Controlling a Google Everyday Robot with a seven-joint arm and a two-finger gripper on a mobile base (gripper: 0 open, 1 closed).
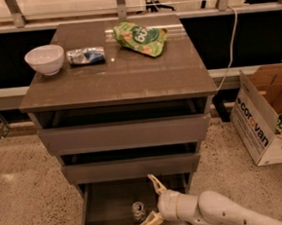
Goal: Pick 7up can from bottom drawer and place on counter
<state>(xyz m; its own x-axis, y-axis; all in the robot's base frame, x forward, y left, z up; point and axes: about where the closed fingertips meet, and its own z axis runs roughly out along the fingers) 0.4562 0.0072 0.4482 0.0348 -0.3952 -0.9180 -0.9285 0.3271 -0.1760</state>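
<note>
The 7up can [138, 211] stands upright on the dark floor of the open bottom drawer [107, 207], silver top showing. My gripper [153, 202] reaches into that drawer from the right on a white arm. Its fingers are spread apart: the upper one [157, 182] points up toward the middle drawer's front, and the lower one [149, 221] lies just right of and below the can. The can sits beside the lower fingertip, not held. The glossy brown counter [129, 83] tops the cabinet.
On the counter are a white bowl [44, 59], a blue-silver can lying on its side and a green snack bag [140, 37]. The top drawer [125, 134] and middle drawer [130, 168] are slightly open. A cardboard box [259, 124] stands on the floor at the right.
</note>
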